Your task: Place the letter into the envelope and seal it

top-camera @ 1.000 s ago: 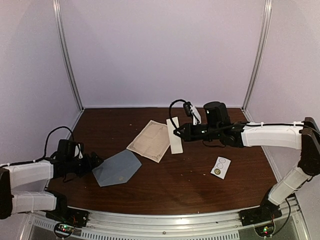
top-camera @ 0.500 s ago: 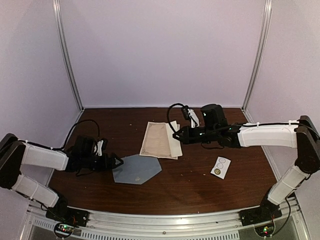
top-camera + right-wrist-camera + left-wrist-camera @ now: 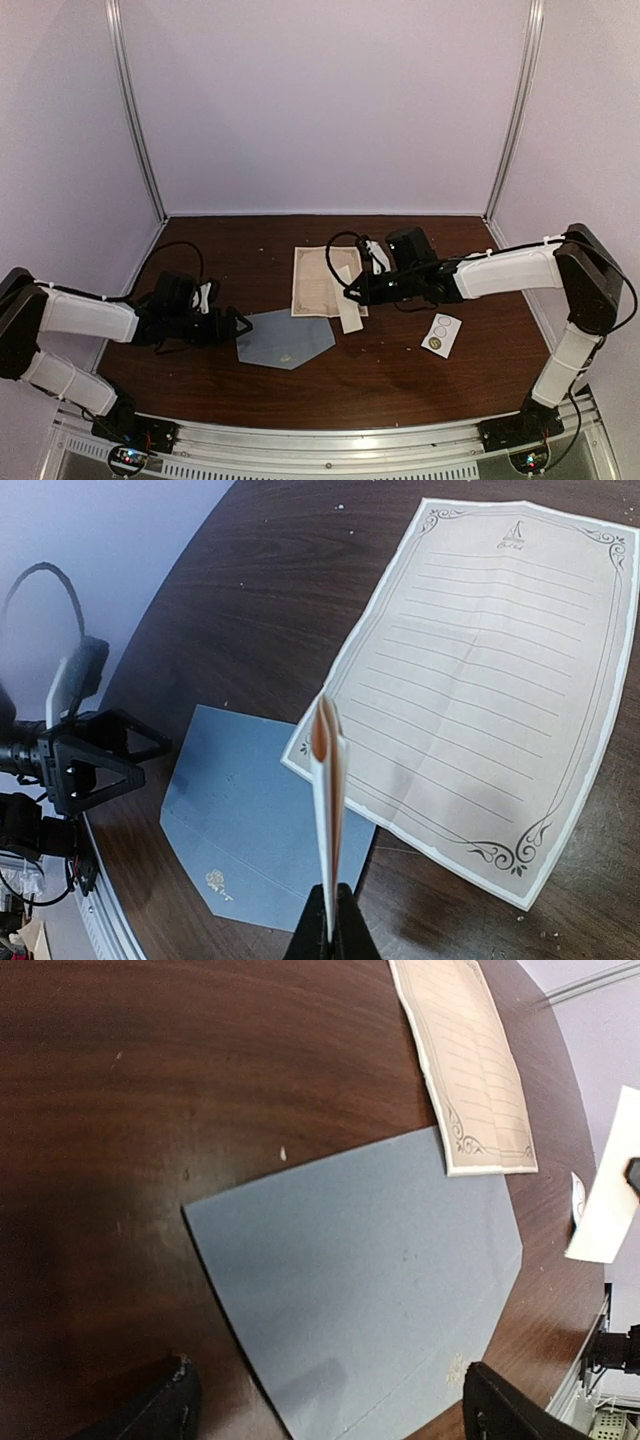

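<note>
The grey-blue envelope (image 3: 285, 340) lies flat on the table, flap pointing to the table's near edge, a small gold mark near its front edge. It also shows in the left wrist view (image 3: 370, 1260) and the right wrist view (image 3: 250, 820). My left gripper (image 3: 240, 325) is open at the envelope's left edge, its fingers straddling that edge (image 3: 330, 1405). A cream lined letter sheet (image 3: 320, 282) lies unfolded behind the envelope, one corner overlapping it (image 3: 490, 680). My right gripper (image 3: 352, 293) is shut on a folded white paper (image 3: 328, 810), held edge-on above the sheet's near corner.
A small white sticker strip with circles (image 3: 440, 334) lies to the right of the right gripper. Enclosure walls and metal posts stand at the back and sides. A metal rail (image 3: 330, 440) runs along the table's near edge.
My right gripper has moved down with the folded paper. The lined sheet has turned and shifted. My left gripper has pushed right, and the envelope has slid right toward the middle.
</note>
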Robot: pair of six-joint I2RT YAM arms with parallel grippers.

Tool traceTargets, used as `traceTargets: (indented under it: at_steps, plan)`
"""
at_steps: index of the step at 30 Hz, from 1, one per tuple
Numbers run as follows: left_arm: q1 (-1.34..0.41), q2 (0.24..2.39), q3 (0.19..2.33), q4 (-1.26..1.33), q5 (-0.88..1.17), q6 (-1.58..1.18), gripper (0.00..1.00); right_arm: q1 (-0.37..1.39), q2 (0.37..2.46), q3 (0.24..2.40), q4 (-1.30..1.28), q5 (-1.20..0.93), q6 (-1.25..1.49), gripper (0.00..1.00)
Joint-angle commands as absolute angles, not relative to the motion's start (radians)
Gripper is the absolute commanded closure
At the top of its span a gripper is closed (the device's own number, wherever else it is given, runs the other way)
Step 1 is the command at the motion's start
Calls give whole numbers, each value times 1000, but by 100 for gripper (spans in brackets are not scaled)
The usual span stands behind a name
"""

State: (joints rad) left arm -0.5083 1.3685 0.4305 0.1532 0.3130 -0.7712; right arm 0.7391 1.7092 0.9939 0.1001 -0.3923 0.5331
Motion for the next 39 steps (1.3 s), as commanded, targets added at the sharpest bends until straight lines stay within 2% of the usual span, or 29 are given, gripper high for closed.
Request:
traceTargets:
  at_steps: [1, 9, 17, 29, 34, 39]
  plan:
    - [-532, 1280, 345, 144, 352, -900, 8, 734, 1752, 1011, 113, -387, 553, 100]
    - [-594, 1186, 273, 212, 426, -1059, 8, 734, 1821, 1043, 132, -401, 564, 100]
    - [-611, 1284, 284, 258, 495, -1078, 8, 733, 1879, 1073, 114, -384, 568, 100]
    - [-614, 1281, 264, 402, 438, -1132, 9, 733, 1911, 1076, 100, -374, 574, 100]
    - [-614, 1250, 269, 422, 408, -1136, 21, 734, 1922, 1081, 98, -377, 575, 100]
    - [-614, 1268, 264, 449, 404, -1146, 43, 734, 1927, 1085, 95, -378, 574, 100]
